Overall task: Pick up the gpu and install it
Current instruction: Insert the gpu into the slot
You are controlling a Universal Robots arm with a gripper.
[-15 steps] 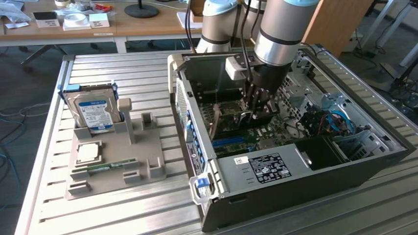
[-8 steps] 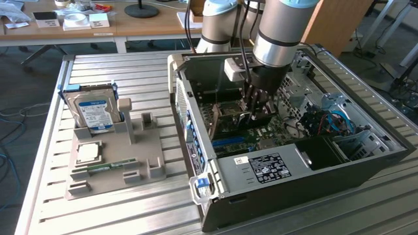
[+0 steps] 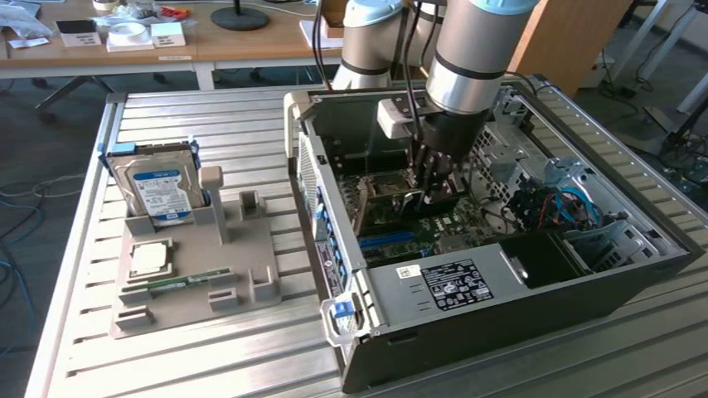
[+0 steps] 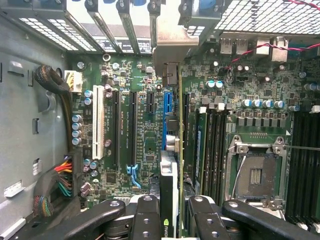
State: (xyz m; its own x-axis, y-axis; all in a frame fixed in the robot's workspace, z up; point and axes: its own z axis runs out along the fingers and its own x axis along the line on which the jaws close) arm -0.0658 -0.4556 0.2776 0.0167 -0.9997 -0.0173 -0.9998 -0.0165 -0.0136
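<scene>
The gpu [image 4: 170,175] is seen edge-on in the wrist view as a thin dark card with a green logo, and its silver bracket [image 4: 169,46] points toward the case's rear slots. My gripper [image 4: 170,212] is shut on it, one finger [image 4: 146,216] on each side. The card hangs over the green motherboard [image 4: 145,145], in line with the blue slot [image 4: 168,105]. In the exterior view my gripper [image 3: 432,186] reaches down inside the open computer case [image 3: 498,286], just above the board.
A grey parts holder [image 3: 238,240] on the slatted table, at the exterior view's left, carries a blue-labelled hard drive [image 3: 161,191], a processor [image 3: 149,257] and a RAM stick [image 3: 177,283]. Cables [image 4: 62,177] run along the case wall. An empty processor socket [image 4: 255,172] lies beside the memory slots.
</scene>
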